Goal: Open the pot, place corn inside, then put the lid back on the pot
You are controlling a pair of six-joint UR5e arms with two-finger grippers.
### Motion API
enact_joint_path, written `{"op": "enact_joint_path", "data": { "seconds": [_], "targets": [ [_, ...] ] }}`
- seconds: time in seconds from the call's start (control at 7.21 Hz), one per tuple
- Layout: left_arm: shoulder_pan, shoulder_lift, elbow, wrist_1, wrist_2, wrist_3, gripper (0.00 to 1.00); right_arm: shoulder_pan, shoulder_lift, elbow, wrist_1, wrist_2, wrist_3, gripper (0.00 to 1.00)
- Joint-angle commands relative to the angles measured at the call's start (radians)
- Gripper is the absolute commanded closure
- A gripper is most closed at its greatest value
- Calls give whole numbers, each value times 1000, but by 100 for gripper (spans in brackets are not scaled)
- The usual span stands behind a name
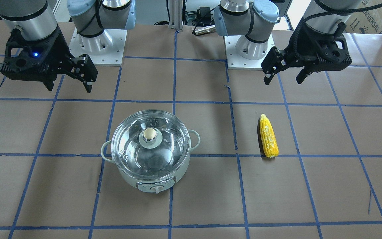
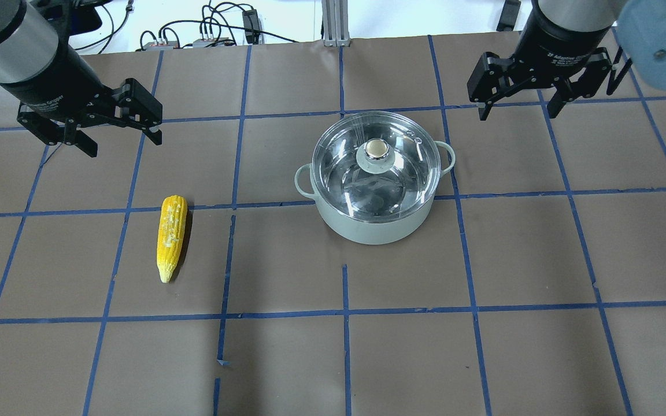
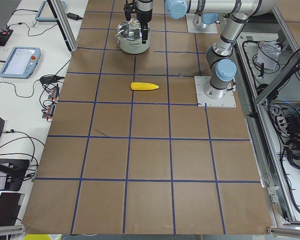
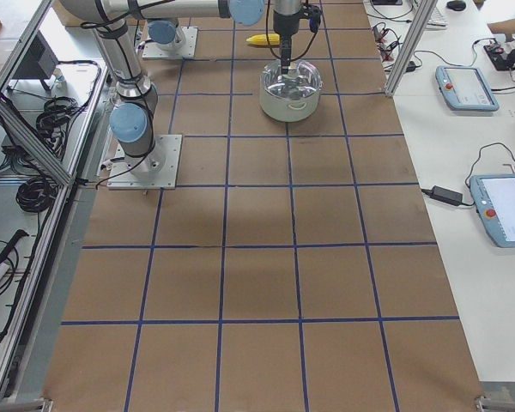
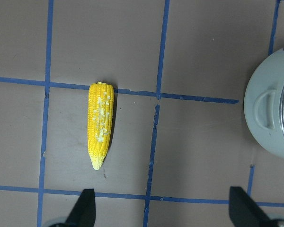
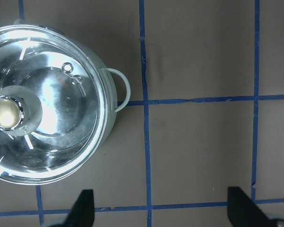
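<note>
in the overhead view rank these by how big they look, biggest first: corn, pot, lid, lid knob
1. pot, counting its body and side handles
2. lid, almost as wide as the pot, so a close second
3. corn, long but narrow
4. lid knob, clearly the smallest

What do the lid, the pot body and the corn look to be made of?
The lid: clear glass by the look, the shiny interior shows through it.
The pot: smooth pale mint body, plastic or coated metal, cannot tell which.
The corn: yellow with pale flecks and a slight gloss, possibly a plastic replica, unsure.
</note>
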Motion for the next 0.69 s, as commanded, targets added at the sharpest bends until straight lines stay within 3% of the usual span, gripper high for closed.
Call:
{"op": "enact_joint_path", "data": {
  "seconds": [0.0, 0.55],
  "targets": [
    [37, -92, -95, 152, -5, 42, 0, 14, 1, 3, -10, 9, 10, 0],
    [107, -237, -346, 614, -2, 102, 0, 157, 123, -9, -120, 10, 111, 0]
  ]
}}
